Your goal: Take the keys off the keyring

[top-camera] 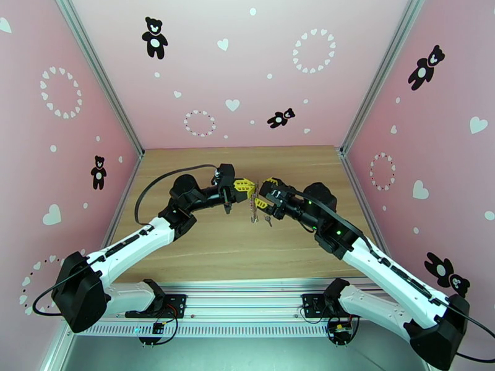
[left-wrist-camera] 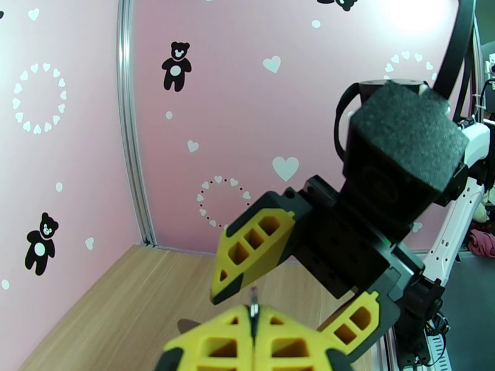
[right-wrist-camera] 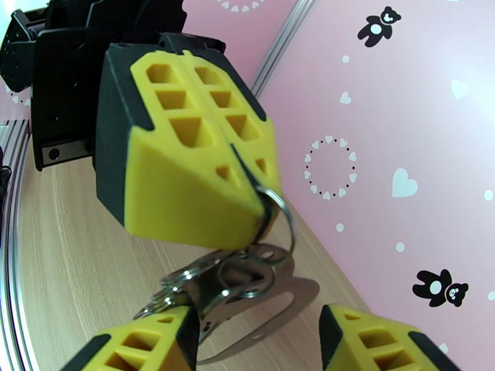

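Note:
The keyring (right-wrist-camera: 275, 208) is a bunch of silvery rings with a clasp (right-wrist-camera: 232, 282). It hangs above the table from my left gripper (right-wrist-camera: 257, 202), whose yellow fingers are shut on its top ring. In the left wrist view a thin metal edge (left-wrist-camera: 253, 302) sticks out between the closed fingers of the left gripper (left-wrist-camera: 252, 326). My right gripper (right-wrist-camera: 260, 347) is open, with one finger (right-wrist-camera: 148, 341) against the lower rings and the other (right-wrist-camera: 383, 341) apart. From above, both grippers (top-camera: 252, 190) (top-camera: 262, 194) meet over mid-table, and the keys (top-camera: 267, 221) dangle small and dark below them.
The wooden table (top-camera: 204, 255) is boxed in by pink walls with bear and heart stickers on the left, back and right. An aluminium rail (top-camera: 247, 304) with both arm bases runs along the near edge. A black cable (top-camera: 161, 180) loops over the left arm.

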`<state>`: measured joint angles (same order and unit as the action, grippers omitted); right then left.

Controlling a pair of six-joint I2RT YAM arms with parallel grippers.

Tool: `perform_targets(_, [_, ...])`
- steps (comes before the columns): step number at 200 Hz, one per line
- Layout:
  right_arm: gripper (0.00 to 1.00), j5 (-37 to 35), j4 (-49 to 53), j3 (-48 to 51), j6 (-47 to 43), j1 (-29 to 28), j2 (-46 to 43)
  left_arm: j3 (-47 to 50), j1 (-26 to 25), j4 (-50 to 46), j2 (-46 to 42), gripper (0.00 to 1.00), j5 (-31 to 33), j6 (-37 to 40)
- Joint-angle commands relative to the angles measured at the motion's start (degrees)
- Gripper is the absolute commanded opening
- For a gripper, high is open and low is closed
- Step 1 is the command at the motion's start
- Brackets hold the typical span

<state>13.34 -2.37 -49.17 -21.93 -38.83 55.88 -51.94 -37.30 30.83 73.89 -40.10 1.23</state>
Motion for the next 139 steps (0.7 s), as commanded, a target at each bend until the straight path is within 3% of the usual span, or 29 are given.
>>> perform_targets(1, [0.56, 0.0, -3.5, -1.4, -0.9, -0.3, -0.6, -1.8, 0.2, 0.3, 0.0, 0.0, -1.2, -0.4])
perform_targets(79, [0.55, -1.7, -1.6, -2.5, -5.6, -0.3, -1.8, -4.1, 0.2, -2.3, 0.5, 0.0, -6.2, -0.2])
perform_targets(139, [0.48, -1.4, -3.0, -1.4, -7.2, -0.3, -3.3, -4.7, 0.3, -3.1, 0.5, 0.0, -5.7, -0.1])
